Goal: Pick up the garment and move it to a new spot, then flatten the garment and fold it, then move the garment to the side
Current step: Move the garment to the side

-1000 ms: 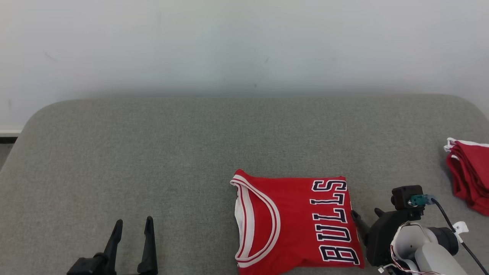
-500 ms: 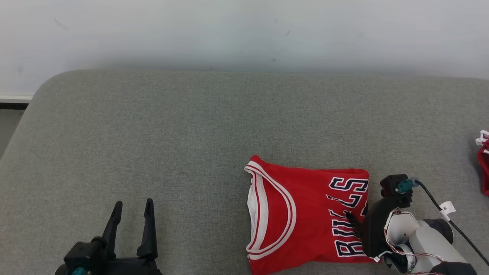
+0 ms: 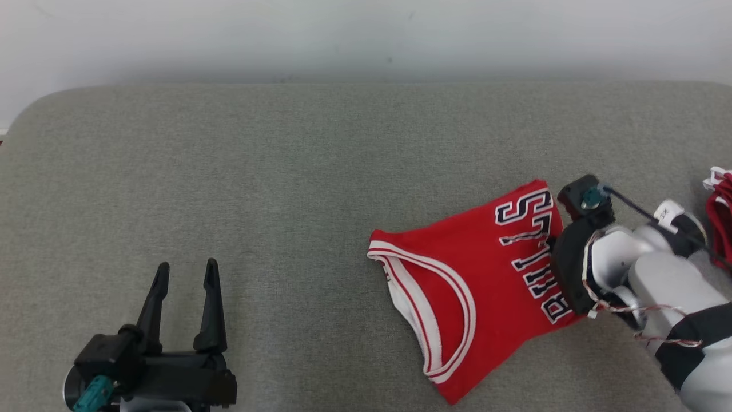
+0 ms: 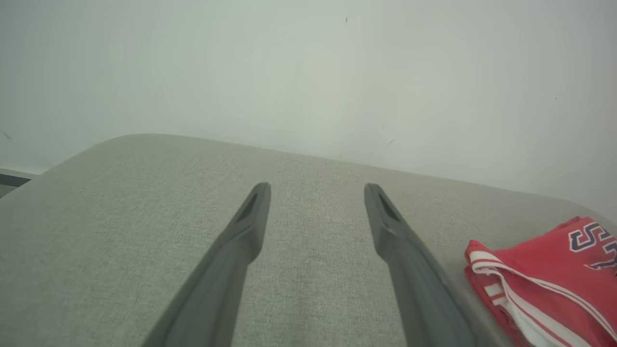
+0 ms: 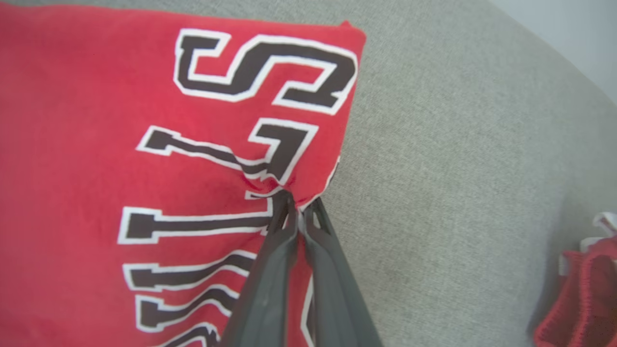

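A folded red jersey (image 3: 474, 280) with white trim and dark "BULLS" lettering lies skewed on the grey cushioned surface (image 3: 286, 171), its neckline toward the left. My right gripper (image 3: 553, 247) is shut on the jersey's right edge; in the right wrist view the two fingers (image 5: 289, 226) pinch the cloth (image 5: 168, 120) beside the letters. Part of the jersey (image 4: 544, 274) appears at the right of the left wrist view. Far to the left, near the front, my left gripper (image 3: 186, 272) stands open above the bare surface, its fingers (image 4: 250, 217) wide apart with nothing between them.
Another red and white garment pile (image 3: 720, 212) lies at the far right edge of the surface, also as a red heap (image 5: 583, 294) in the right wrist view. A pale wall (image 3: 366, 34) runs behind the surface.
The right gripper moved onto the jersey's right edge, shut on it and pulled that edge up and back, so the jersey turned askew. The head camera has shifted too. The left gripper stays open.
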{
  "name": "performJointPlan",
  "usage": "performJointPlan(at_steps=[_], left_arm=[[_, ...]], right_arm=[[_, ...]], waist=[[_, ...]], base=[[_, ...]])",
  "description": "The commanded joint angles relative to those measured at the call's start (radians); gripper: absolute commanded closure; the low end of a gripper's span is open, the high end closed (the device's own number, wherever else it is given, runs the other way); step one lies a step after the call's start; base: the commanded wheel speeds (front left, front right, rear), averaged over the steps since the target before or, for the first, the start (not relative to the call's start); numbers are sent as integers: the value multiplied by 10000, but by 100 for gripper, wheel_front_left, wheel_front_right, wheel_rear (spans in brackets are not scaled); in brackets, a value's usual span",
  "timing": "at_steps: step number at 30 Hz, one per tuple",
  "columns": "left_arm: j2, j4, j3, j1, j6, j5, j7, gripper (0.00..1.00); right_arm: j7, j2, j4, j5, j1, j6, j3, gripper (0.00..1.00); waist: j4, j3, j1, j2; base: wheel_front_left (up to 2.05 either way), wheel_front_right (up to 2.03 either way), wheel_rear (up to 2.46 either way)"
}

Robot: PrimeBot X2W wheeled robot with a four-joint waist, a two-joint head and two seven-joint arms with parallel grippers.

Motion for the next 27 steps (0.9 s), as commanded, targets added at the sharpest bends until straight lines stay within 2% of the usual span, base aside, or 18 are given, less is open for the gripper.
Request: performJointPlan(at_steps=[1,7,13,20,27], left_arm=[[0,-124,46,-220,-23,36,-15,0],[-1,-386,138,-481,-50,206,-7,0],[-1,-538,269,-709,-86,313,-9,0],[5,-816,735,-1087,-277,638,-7,0],[6,-1042,914,-1340,-494,968,-7,0]], right_arm=[[136,-282,-172,157,-350,-37,159,100],[825,-1296,-969,596,-1578,-37,693,100],[1217,-2104,-1634,847,-2338,-37,620,100],[1559,-2513,-2037,678,-3114,-37,662,100],[1381,-3022,-1858,211,-3596,-37,425,100]], waist=[[-357,321,-3,-3],[-1122,726,-3,-3],[-2046,1072,-3,-3],[-3004,1662,-3,-3],[-3390,2118,-3,-3]], base=[[0,0,0],[0,0,0],[0,0,0],[0,0,0],[0,0,0]])
